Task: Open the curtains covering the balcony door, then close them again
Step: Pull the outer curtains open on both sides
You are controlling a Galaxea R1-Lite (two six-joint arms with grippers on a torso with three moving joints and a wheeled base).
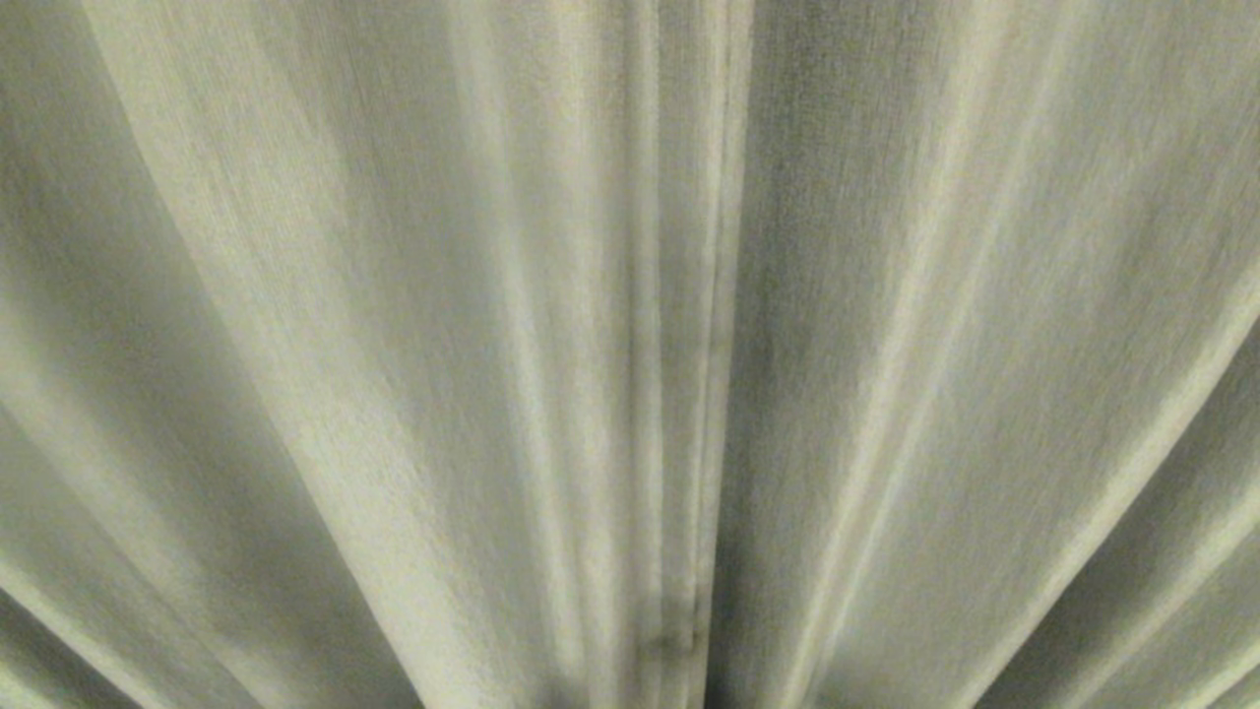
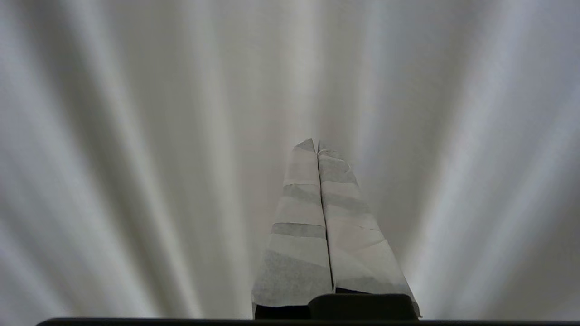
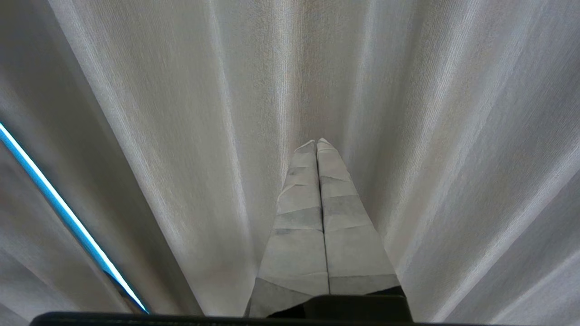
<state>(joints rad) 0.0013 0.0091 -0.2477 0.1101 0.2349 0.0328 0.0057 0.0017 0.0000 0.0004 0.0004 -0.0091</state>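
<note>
While the curtains [image 1: 394,345] hang drawn across the whole head view, their two edges meeting at its middle and hiding the balcony door, nothing looks opened yet: the left gripper [image 2: 317,144] and right gripper [image 3: 316,141] face the fabric, fingers pressed together, holding nothing

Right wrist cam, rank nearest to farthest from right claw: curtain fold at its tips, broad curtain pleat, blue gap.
1. Curtain fold, dead ahead of the shut right claw.
2. Broad curtain pleat, beside that fold.
3. Blue gap, between folds beyond the pleat.
</note>
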